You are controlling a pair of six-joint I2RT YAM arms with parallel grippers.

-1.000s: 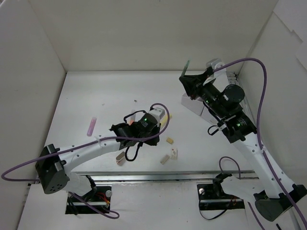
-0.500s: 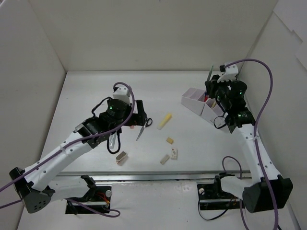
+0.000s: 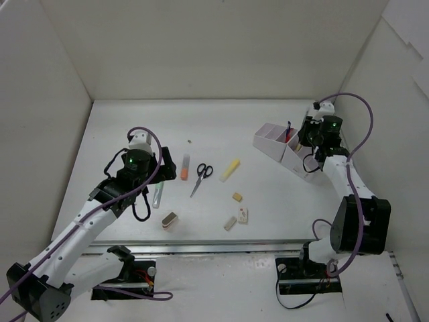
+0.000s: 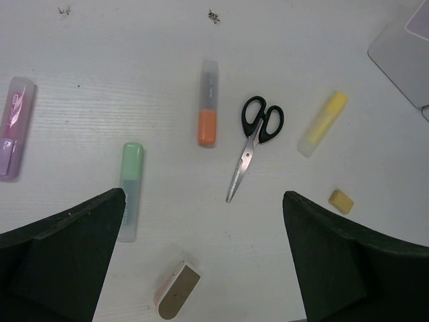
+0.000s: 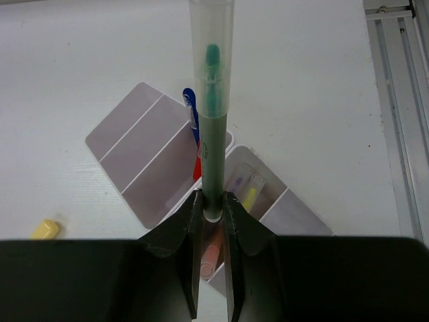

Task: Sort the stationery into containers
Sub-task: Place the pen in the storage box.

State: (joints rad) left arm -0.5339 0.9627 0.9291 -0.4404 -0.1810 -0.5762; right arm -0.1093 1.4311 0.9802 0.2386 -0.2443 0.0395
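Green pen (image 5: 213, 121) is pinched in the right end effector (image 5: 213, 201), over the white tray (image 5: 127, 137); I'd lower it well into a slot before letting go so it won't bounce out. Its bottom end is hidden, so can't tell which compartment, and the left end effector (image 4: 203, 196) is wide open.
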